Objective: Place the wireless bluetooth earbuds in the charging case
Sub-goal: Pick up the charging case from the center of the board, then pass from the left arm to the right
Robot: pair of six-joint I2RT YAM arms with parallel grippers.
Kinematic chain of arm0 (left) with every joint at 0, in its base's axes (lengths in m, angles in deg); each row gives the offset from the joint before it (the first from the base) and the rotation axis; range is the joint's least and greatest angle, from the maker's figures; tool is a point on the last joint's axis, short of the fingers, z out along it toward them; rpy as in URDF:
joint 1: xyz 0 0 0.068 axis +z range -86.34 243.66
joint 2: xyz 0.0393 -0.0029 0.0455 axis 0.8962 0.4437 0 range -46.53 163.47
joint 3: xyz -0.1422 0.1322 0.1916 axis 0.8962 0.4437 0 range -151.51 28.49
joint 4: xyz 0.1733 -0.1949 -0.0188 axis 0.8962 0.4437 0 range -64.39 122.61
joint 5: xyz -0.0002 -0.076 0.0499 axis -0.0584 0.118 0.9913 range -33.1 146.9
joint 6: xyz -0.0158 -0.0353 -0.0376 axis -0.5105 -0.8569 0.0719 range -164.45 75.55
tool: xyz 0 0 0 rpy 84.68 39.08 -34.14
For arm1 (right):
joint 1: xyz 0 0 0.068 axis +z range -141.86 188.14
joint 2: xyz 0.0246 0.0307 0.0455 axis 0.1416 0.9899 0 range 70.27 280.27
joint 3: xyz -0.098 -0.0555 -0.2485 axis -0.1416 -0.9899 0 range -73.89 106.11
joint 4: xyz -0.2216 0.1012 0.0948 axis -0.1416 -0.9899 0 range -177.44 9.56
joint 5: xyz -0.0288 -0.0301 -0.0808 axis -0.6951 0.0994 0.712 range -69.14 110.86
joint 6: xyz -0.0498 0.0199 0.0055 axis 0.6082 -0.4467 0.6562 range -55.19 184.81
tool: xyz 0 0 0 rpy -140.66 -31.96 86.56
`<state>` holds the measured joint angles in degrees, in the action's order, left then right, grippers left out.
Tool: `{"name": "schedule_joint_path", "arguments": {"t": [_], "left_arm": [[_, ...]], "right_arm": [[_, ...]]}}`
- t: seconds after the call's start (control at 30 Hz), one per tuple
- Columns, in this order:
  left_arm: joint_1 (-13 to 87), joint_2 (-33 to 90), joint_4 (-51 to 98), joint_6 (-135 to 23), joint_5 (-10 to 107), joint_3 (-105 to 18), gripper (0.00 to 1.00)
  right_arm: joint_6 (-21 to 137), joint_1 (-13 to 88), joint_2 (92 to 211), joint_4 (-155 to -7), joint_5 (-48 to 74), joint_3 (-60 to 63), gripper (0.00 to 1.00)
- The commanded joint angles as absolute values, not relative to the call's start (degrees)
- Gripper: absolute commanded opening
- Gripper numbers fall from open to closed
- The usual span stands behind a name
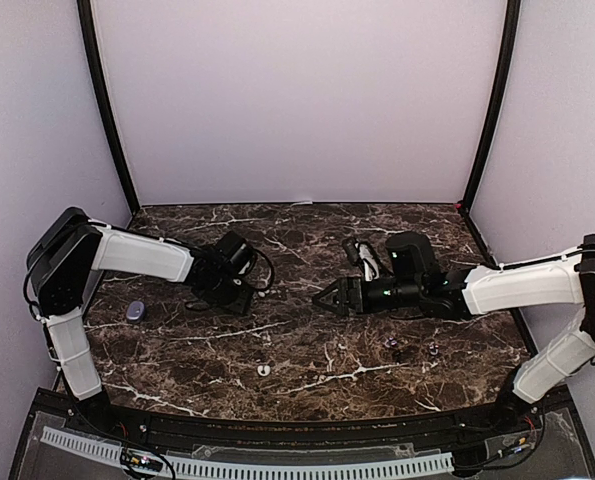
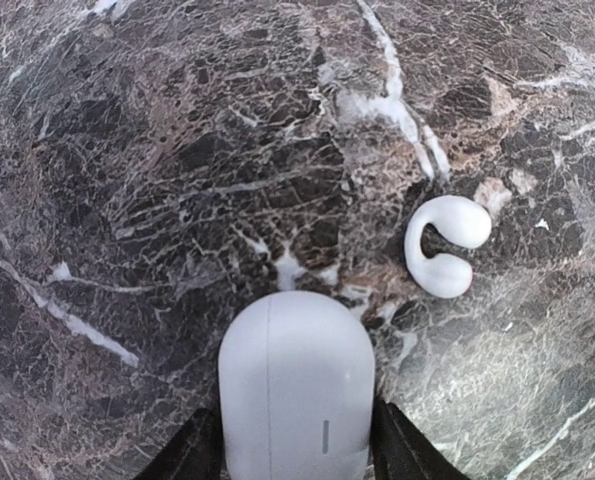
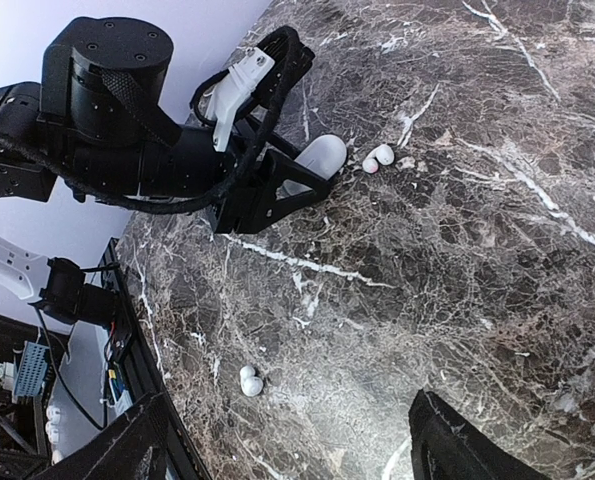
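**Left pincer clasps the white case, one bud just past its tips**

From where I stand, the left pincer (image 2: 295,420) has both fingers pressed against the flanks of the white charging case (image 2: 295,370), which lies flat on the marble top (image 2: 127,200). A white earbud (image 2: 447,245), curled like a C, sits just beyond those fingertips and off to their right, near the case but apart from it. The right pincer (image 3: 289,400) gapes wide, holding nothing. A second white earbud (image 3: 250,381) lies close before it, nearer the finger on the left of its wrist view.
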<state>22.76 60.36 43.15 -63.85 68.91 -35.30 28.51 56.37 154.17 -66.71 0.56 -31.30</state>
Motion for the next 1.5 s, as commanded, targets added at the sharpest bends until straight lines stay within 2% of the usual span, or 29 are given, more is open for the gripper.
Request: {"name": "schedule_joint_path", "arguments": {"t": [0.0, 0.2, 0.4, 0.63, 0.8, 0.93, 1.07, 1.47], "left_arm": [[23.63, 61.95, 45.68, -62.88, 66.64, -35.74, 0.52], [23.93, 61.95, 46.85, -62.92, 66.47, -36.36, 0.30], [23.90, 57.28, 45.53, -61.41, 65.43, -35.20, 0.26], [23.64, 45.99, 33.71, -53.69, 54.29, -27.71, 0.20], [19.17, 37.16, 23.82, -46.61, 50.04, -20.70, 0.20], [12.27, 33.44, 17.14, -40.11, 55.22, -16.85, 0.21], [10.06, 29.83, 11.95, -36.90, 55.54, -13.50, 0.22], [7.03, 28.63, 10.12, -30.84, 57.08, -10.92, 0.22]], "right_arm": [[28.47, 56.45, 154.82, -64.42, 1.14, -30.42, 0.82], [28.20, 56.43, 154.64, -64.10, 1.22, -30.70, 0.82], [28.18, 56.48, 154.87, -64.03, 1.08, -30.90, 0.82], [26.84, 56.47, 156.31, -62.42, -1.53, -29.96, 0.83], [25.77, 56.47, 158.59, -61.96, -4.21, -28.25, 0.83], [25.63, 57.20, 160.38, -62.51, -5.43, -26.09, 0.81], [25.20, 57.77, 160.95, -61.54, -7.48, -25.20, 0.80], [23.62, 58.97, 161.47, -59.99, -11.83, -22.46, 0.73]]}}
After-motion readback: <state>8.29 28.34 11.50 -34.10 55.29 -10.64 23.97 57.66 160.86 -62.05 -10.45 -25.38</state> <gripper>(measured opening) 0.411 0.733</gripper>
